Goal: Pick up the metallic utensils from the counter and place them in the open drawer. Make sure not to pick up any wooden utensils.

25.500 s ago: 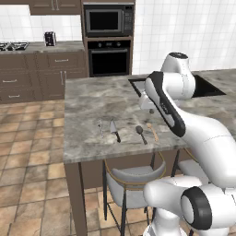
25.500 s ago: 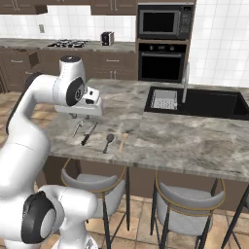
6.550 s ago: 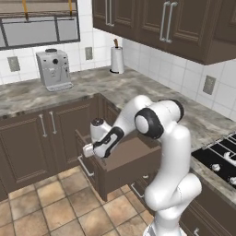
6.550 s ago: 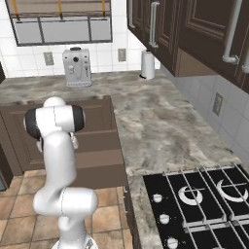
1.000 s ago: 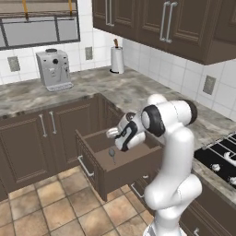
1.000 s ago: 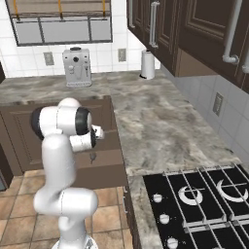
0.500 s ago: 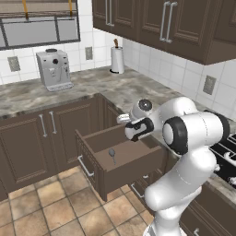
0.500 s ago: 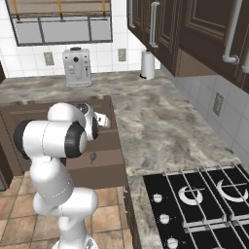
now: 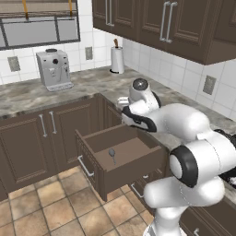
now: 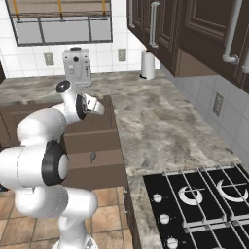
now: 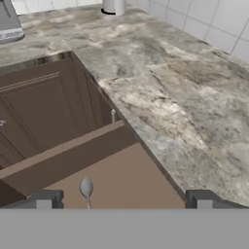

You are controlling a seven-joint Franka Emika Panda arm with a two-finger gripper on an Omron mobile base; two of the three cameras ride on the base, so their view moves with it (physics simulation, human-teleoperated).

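The dark grey long-handled spoon [image 9: 112,154] [image 10: 92,156] [image 11: 86,187] lies flat on the floor of the open drawer [image 9: 131,171] [image 10: 104,173] [image 11: 146,185], a dark brown box pulled out from under the marbled counter. My gripper [image 9: 123,106] [image 10: 98,108] [image 11: 124,202] hovers above the drawer's back edge, level with the countertop. It is open, its two tips set wide apart with nothing between them. The fork, the knife, the wooden spoon and the sink counter are out of view.
A marbled L-shaped countertop [image 9: 92,83] [image 10: 155,121] [image 11: 165,97] carries a coffee machine [image 9: 54,69] [image 10: 76,65] and a paper towel roll [image 9: 117,60] [image 10: 147,64]. A black gas hob [image 10: 199,199] lies on the right. Dark cabinets hang overhead; tiled floor lies in front of the drawer.
Since the oldest frames the base has driven from the sink island to this counter. In the last second the open gripper rose out of the drawer toward the countertop, leaving the spoon inside.
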